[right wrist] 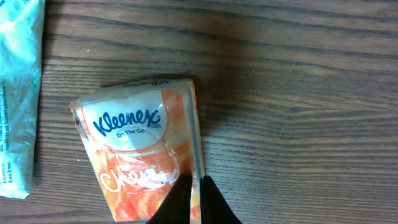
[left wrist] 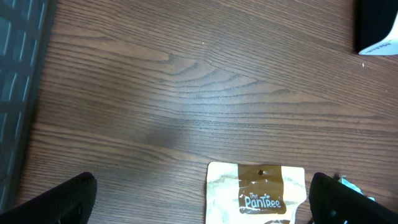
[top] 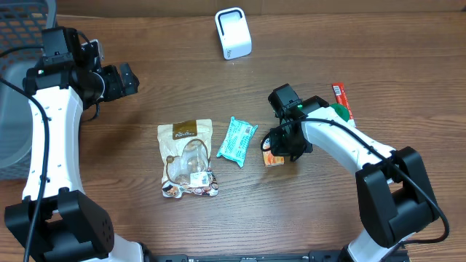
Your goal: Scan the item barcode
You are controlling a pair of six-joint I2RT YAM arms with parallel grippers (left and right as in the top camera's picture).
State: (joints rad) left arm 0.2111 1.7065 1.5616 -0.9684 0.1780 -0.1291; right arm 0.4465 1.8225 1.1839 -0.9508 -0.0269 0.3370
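Fingertips of the right gripper (right wrist: 194,186) meet almost flush, and we see them nipping the side seam of the Kleenex pack (right wrist: 134,149), low on its right edge. The pack lies flat on the wooden table (right wrist: 298,93), right of centre. It is a soft orange-and-white plastic packet with its brand face up: a white oval carries blue "Kleenex On The Go" lettering, and glare crosses the wrapper. Just beside it lies a teal packet (top: 237,140), then a cream snack bag (top: 187,159). A white scanner (top: 233,33) stands well apart at the far edge. The left gripper (left wrist: 202,180) hangs spread wide near a grey basket (top: 14,44).
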